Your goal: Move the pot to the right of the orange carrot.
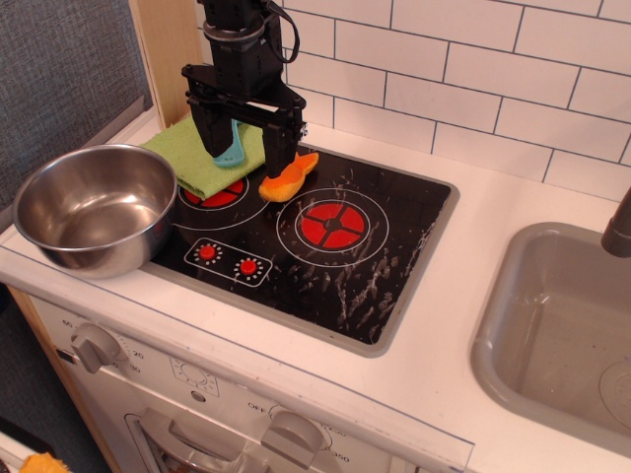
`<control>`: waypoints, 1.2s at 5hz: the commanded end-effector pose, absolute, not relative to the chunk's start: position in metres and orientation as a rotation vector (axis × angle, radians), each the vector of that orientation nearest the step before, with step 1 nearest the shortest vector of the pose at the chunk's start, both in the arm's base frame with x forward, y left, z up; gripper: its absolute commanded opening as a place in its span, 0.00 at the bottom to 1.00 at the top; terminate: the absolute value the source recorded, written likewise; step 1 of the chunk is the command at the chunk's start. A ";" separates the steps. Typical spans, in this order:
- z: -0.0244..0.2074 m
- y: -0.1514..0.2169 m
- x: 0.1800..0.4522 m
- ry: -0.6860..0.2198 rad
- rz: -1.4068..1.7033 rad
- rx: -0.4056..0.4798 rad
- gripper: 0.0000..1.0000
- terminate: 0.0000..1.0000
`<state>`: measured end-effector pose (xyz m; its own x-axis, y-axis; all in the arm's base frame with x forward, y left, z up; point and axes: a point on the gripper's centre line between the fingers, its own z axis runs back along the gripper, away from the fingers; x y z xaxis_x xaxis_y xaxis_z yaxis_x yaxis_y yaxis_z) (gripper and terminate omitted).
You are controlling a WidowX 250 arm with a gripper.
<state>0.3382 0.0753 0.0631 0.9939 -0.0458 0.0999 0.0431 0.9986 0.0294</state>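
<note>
The pot (97,209) is sitting at the near left corner of the tabletop (463,296), partly overlapping the left edge of the black stove plate (325,266), empty and upright. The carrot (287,177) is lying on the stove plate towards the far side, between the two red burners, with its lighter end pointing right and away. The claw (248,156) is hanging over the far left of the stove with its two dark fingers spread apart and holding nothing; the right finger is standing just beside the carrot's left end, and whether it is touching I cannot tell. Between and behind the fingers a blue brush (234,150) is resting on a green cloth (202,155). So the pot is not yet being handled, and it is well to the left of where it belongs. To do this step well, I would judge that the claw needs to be travelling near and left to the pot and closing on its rim, since the bowl is far too wide to straddle. The shiny thin wall is likely to be slippery, so a firm pinch matters. Then the carry should be passing over or in front of the carrot without knocking it, ending on the right burner (332,225).
</note>
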 end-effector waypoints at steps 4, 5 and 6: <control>0.113 0.085 0.304 -0.270 -0.060 -0.014 1.00 0.00; 0.103 0.100 0.287 -0.253 -0.042 -0.048 1.00 0.00; 0.083 0.110 0.274 -0.186 -0.027 -0.007 1.00 0.00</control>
<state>0.2713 0.1083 0.0719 0.9884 -0.0237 0.1498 0.0266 0.9995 -0.0169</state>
